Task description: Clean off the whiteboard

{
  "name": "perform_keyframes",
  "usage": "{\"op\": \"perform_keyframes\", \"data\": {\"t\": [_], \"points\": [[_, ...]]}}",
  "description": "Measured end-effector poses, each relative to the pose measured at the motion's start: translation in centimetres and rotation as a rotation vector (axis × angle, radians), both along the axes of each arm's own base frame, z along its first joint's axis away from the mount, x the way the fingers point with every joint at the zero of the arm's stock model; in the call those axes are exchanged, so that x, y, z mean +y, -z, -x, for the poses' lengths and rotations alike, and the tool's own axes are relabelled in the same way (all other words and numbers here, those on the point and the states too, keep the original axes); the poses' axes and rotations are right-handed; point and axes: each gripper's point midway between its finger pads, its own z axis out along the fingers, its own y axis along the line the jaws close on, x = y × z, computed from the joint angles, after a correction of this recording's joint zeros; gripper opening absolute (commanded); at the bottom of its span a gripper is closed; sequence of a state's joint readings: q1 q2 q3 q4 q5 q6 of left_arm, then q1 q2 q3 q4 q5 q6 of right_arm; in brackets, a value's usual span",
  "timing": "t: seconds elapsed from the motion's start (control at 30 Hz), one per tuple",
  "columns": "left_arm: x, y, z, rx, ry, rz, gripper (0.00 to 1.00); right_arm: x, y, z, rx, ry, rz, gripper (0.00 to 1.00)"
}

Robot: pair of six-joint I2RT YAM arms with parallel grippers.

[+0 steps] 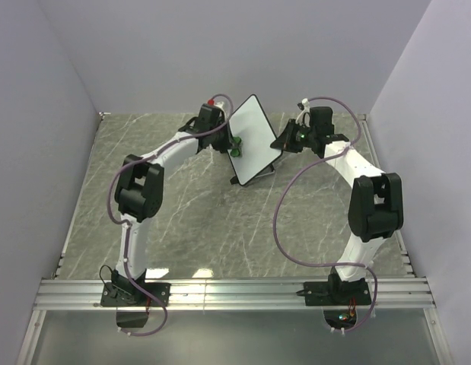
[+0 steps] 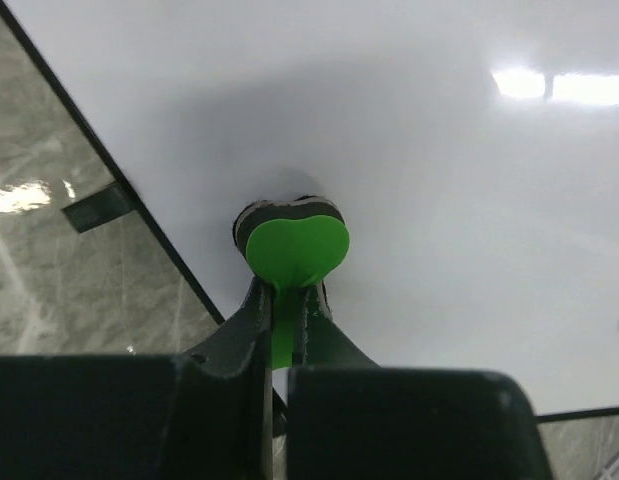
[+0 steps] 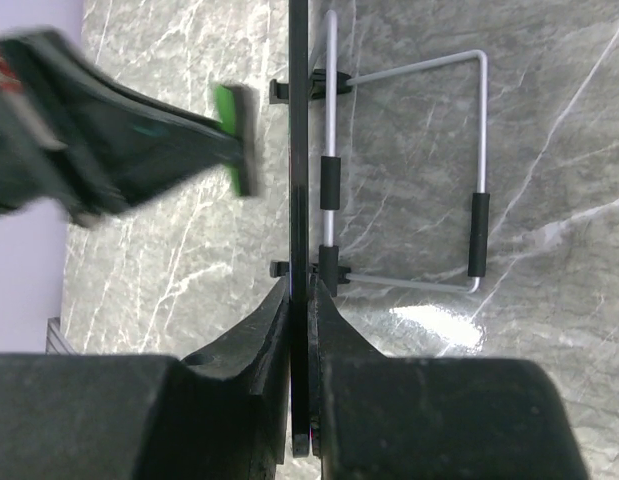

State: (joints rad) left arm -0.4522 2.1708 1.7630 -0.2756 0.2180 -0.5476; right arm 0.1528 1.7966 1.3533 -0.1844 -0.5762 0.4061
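The whiteboard (image 1: 254, 141) stands tilted on the marble table, its face toward the left arm. In the left wrist view its face (image 2: 439, 150) looks plain white, with no marks showing. My left gripper (image 2: 287, 290) is shut on the green eraser (image 2: 294, 250), whose pad is held just off the board near its lower left edge. From above, the eraser (image 1: 234, 147) sits at the board's left side. My right gripper (image 3: 302, 285) is shut on the board's edge (image 3: 299, 150), seen edge-on. In the top view the right gripper (image 1: 284, 143) holds the board's right side.
A bent wire stand (image 3: 419, 170) with black sleeves props the board from behind. The marble tabletop (image 1: 197, 228) is bounded by purple walls on both sides and an aluminium rail (image 1: 235, 293) at the near edge. Something small and red (image 1: 212, 99) shows behind the left wrist.
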Motion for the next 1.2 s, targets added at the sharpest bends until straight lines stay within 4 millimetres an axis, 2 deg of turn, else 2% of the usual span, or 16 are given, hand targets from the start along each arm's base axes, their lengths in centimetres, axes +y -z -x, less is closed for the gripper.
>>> {"op": "perform_keyframes", "data": {"t": [0.13,0.23,0.27,0.33,0.37,0.4,0.43,0.47,0.53,0.67,0.8,0.83,0.93,0.97,1.03,1.2], "points": [[2.4,-3.8,-0.7,-0.034,-0.051,0.029,0.00,0.0,-0.1,0.4,0.003,0.001,0.008,0.06],[5.8,-7.7,-1.7,-0.094,-0.121,0.054,0.00,-0.1,-0.2,0.6,0.005,0.001,0.012,0.08],[6.9,-8.7,-1.9,-0.109,-0.143,0.058,0.00,-0.1,-0.3,0.7,0.005,0.000,0.013,0.11],[9.7,-10.4,-2.1,-0.140,-0.201,0.056,0.00,-0.1,-0.3,1.1,0.011,-0.003,0.016,0.24],[10.8,-10.9,-2.1,-0.149,-0.224,0.053,0.00,-0.2,-0.3,1.2,0.010,-0.004,0.025,0.42],[12.1,-11.2,-2.1,-0.154,-0.254,0.047,0.00,-0.3,-0.2,1.4,0.019,-0.002,0.029,0.53],[13.2,-11.2,-2.1,-0.157,-0.279,0.039,0.00,-0.4,0.1,1.8,0.031,-0.004,0.039,0.67],[14.2,-11.0,-2.0,-0.152,-0.301,0.030,0.00,-0.5,0.5,2.1,0.043,-0.003,0.048,0.87],[15.7,-9.9,-1.6,-0.130,-0.337,0.007,0.00,-0.8,1.2,2.9,0.069,-0.007,0.061,0.99],[18.0,-6.2,-0.1,-0.048,-0.389,-0.057,0.00,-1.0,1.4,4.1,0.094,-0.013,0.079,1.00],[19.5,-3.7,1.2,0.014,-0.424,-0.112,0.01,-1.7,0.1,4.6,0.071,0.014,0.105,1.00],[19.8,-3.4,1.6,0.022,-0.433,-0.124,0.04,-2.0,-0.4,4.7,0.060,0.031,0.118,1.00],[20.5,-3.6,2.4,0.018,-0.451,-0.152,0.52,-3.5,-1.8,5.0,0.034,0.098,0.171,1.00],[20.7,-3.9,2.6,0.010,-0.453,-0.155,0.79,-4.2,-2.5,5.2,0.020,0.128,0.192,1.00],[20.9,-4.6,3.4,-0.005,-0.455,-0.160,0.99,-5.6,-4.5,5.7,-0.029,0.193,0.230,1.00],[21.8,-6.4,5.2,-0.045,-0.480,-0.163,0.99,-8.6,-8.4,9.7,-0.151,0.336,0.265,1.00]]}}
